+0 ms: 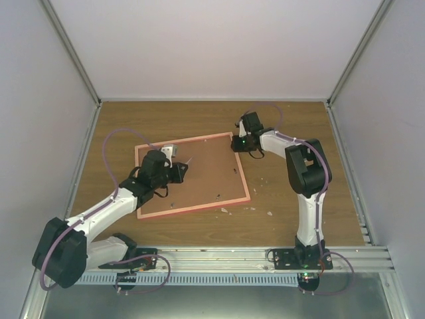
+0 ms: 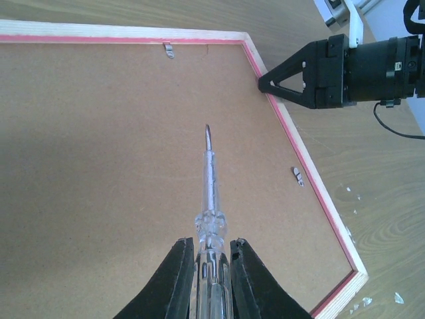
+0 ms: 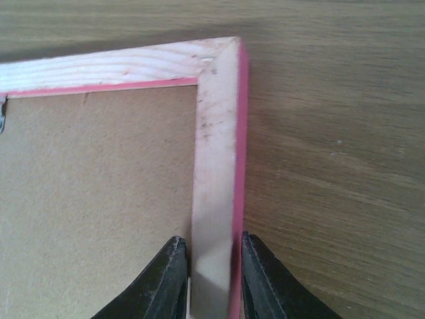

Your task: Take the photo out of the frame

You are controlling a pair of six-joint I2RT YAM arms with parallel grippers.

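The pink-red frame (image 1: 193,207) lies face down on the table, its brown hardboard back (image 1: 209,179) up. The photo is hidden under the board. My left gripper (image 1: 178,171) is over the left part of the board, shut on a clear-handled screwdriver (image 2: 210,193) whose tip points across the board, well above it. My left gripper's jaws (image 2: 212,249) clamp the handle. My right gripper (image 1: 237,143) is shut on the frame's right rail (image 3: 216,133) just below the far right corner, one finger on each side. It also shows in the left wrist view (image 2: 267,85).
Small metal tabs (image 2: 169,49) (image 2: 298,175) sit at the board's far and right edges. White chips (image 1: 269,214) lie on the wooden table to the right of the frame and near its front right corner. Enclosure walls stand on three sides.
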